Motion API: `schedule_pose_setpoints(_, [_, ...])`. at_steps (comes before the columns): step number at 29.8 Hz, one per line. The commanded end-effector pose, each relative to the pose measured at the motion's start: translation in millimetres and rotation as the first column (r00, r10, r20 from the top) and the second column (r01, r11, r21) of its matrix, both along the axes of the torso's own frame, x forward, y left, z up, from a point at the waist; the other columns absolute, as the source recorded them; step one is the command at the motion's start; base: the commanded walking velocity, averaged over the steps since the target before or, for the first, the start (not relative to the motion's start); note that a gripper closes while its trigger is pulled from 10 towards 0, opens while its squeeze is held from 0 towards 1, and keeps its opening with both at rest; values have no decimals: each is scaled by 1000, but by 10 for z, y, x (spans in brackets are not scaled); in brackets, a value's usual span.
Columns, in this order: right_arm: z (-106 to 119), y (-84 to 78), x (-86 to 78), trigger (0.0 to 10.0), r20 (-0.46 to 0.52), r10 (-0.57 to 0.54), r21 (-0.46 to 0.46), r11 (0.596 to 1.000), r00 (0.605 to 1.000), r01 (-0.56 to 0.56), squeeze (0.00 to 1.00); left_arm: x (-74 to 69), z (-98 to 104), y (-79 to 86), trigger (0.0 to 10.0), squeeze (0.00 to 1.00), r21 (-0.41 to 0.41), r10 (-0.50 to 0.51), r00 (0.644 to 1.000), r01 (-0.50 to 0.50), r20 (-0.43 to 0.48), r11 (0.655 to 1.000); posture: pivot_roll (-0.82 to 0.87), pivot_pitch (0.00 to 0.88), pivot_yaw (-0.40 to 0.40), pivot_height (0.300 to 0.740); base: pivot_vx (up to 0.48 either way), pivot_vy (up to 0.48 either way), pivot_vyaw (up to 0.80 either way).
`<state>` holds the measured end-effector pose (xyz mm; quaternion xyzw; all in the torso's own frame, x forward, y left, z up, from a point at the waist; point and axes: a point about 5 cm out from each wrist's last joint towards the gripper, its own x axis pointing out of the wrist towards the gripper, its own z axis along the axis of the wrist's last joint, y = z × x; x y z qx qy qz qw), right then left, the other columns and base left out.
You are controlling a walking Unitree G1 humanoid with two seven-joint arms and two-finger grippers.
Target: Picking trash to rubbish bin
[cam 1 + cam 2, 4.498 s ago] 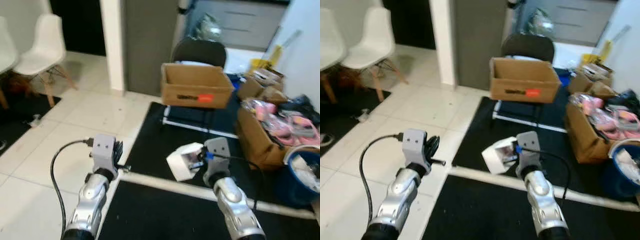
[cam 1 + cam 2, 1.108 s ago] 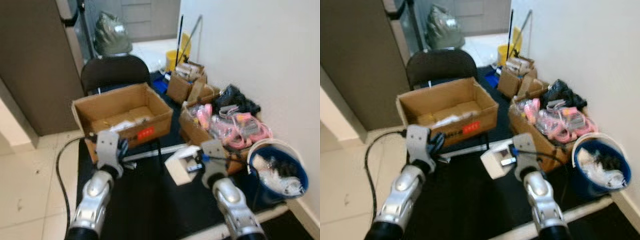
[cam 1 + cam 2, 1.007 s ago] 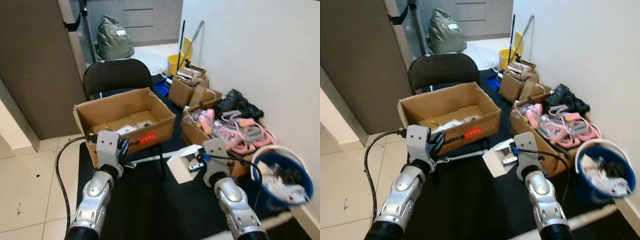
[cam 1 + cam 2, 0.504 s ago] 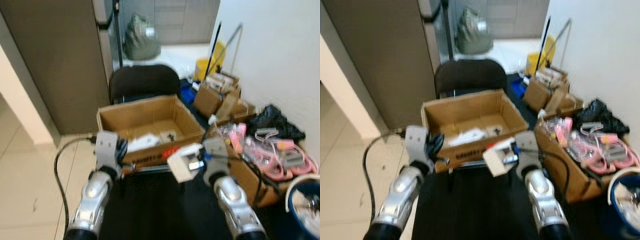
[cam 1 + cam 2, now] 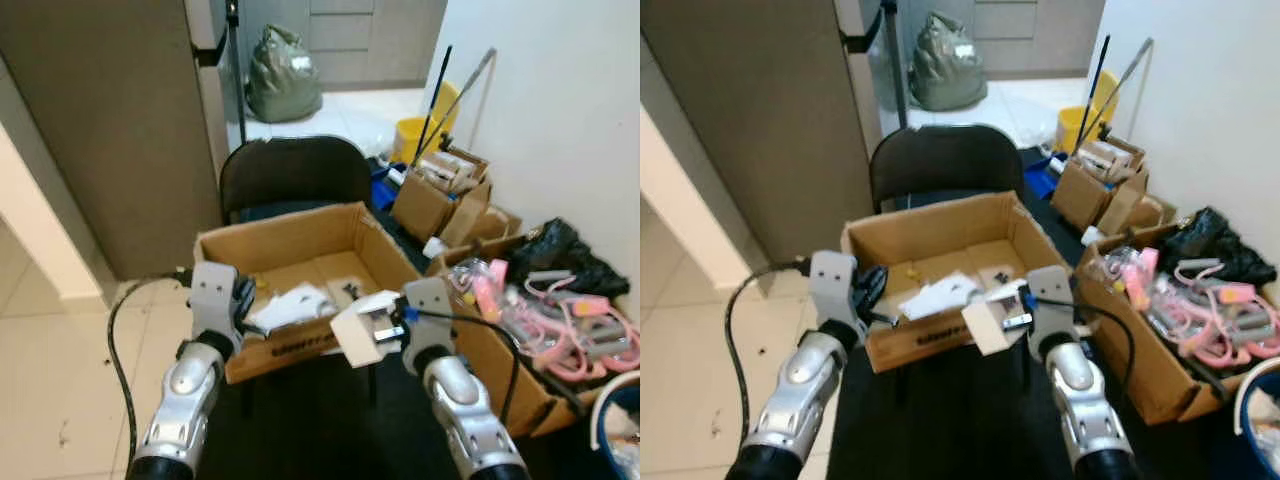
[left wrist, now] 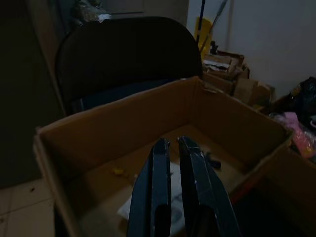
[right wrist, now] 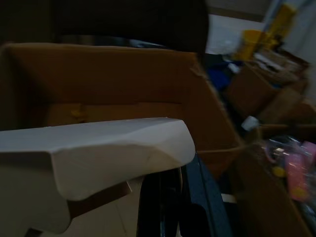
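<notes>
Your right end effector, clamped on the white box, sits at the near edge of the cardboard box, just ahead.

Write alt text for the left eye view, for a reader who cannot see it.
The right gripper holds a small white carton at the rim of an open cardboard box resting on a black chair. The left gripper reaches toward the same box with nothing in it. Boxes of clutter line the white wall to the right.
</notes>
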<state>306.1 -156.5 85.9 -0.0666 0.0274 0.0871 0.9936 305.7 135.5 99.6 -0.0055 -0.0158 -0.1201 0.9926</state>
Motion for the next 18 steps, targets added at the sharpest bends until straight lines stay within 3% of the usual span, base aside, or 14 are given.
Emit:
schedule_pose_setpoints(1, [-55,14,-18,10000,-27,-4,14,1000,1000,4,0,-14,-32,27,10000,0,9,5,1000,-4,-17,1000,-20,59,18,740,352,0,0])
schedule_pose_setpoints(18, [-48,40,-4,10000,-23,11,8,1000,1000,-10,0,-17,-35,30,10000,0,10,5,1000,-5,-20,1000,-16,65,16,740,348,0,0])
